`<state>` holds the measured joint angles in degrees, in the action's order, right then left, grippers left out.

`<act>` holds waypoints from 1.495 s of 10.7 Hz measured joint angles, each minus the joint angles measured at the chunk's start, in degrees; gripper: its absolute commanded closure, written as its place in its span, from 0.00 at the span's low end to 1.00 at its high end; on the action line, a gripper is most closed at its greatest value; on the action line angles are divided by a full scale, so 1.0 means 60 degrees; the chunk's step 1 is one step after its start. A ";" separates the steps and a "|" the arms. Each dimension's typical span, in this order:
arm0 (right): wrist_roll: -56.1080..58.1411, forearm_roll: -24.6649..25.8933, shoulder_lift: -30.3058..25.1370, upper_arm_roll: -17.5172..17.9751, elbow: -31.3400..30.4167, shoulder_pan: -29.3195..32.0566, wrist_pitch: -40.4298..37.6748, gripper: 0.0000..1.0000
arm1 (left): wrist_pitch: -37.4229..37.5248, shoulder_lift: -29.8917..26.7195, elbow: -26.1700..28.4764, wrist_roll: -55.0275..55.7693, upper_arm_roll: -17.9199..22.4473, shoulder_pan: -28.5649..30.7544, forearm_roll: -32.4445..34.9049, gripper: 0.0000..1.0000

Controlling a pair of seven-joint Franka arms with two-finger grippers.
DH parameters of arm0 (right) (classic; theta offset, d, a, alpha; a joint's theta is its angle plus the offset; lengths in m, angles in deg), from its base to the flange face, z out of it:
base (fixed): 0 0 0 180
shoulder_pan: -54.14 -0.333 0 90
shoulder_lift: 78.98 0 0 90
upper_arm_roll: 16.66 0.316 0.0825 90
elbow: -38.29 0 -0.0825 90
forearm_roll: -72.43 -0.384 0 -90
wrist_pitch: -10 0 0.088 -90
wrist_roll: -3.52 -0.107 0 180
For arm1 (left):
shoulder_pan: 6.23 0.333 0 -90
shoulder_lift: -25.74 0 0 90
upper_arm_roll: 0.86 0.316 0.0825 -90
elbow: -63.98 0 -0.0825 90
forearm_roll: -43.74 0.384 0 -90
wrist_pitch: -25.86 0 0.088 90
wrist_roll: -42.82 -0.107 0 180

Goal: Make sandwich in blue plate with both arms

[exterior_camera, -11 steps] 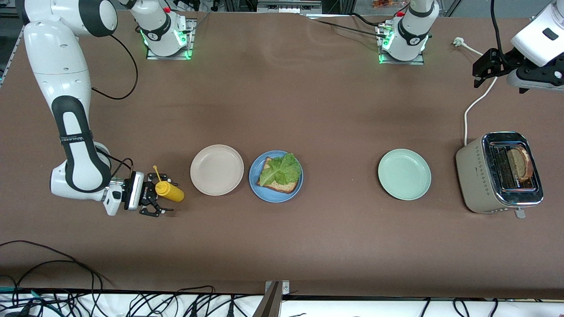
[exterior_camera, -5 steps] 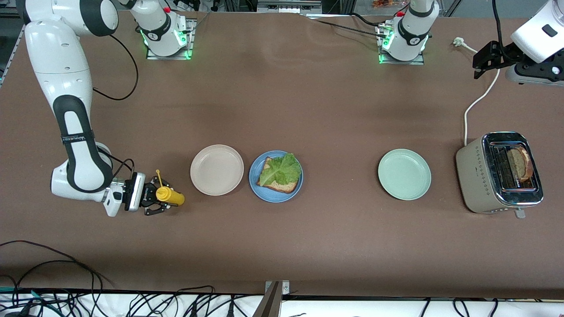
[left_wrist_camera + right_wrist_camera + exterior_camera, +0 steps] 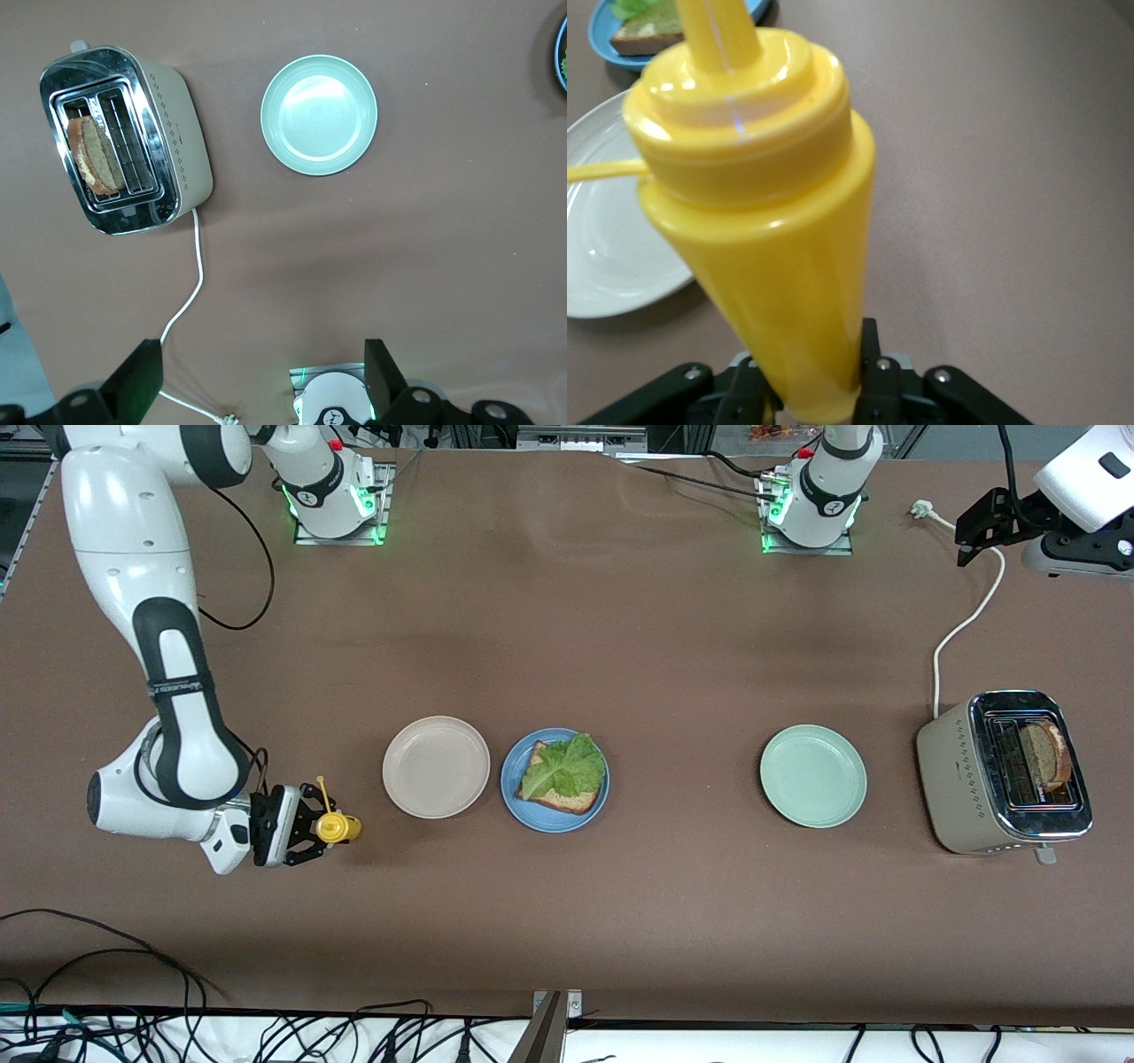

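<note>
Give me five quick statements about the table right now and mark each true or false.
1. The right gripper holds the yellow squeeze bottle. True.
2. The blue plate holds a bread slice topped with lettuce. True.
3. The toaster is empty. False: a bread slice stands in one slot.
4. The mint-green plate has bread on it. False: nothing lies on it.
5. The left gripper is down at the blue plate. False: it hangs over the white cord at the left arm's end of the table.

2 white arms point(image 3: 133, 558), black joint bands, seemingly green-lit bases point(image 3: 337, 509)
</note>
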<state>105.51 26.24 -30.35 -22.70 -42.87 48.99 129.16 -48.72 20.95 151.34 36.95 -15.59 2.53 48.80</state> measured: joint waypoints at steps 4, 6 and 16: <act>-0.3137 0.1347 -0.0570 -0.2240 0.0181 -0.2871 -0.0107 1.00 | 0.0028 -0.0003 -0.0003 0.0000 0.0000 0.0003 -0.0022 0.00; -0.4410 0.1723 -0.0578 -0.3397 0.0255 -0.4360 -0.0383 1.00 | 0.0027 -0.0003 -0.0007 0.0000 0.0003 0.0006 -0.0028 0.00; -1.0749 0.6589 0.0052 -0.5423 0.0927 -0.9257 -0.2093 1.00 | 0.0026 0.0002 -0.0019 0.0000 0.0043 0.0022 -0.0045 0.00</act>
<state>41.02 65.77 -30.04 -55.24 -37.31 -6.55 116.60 -48.56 20.97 151.23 36.95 -15.33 2.66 48.52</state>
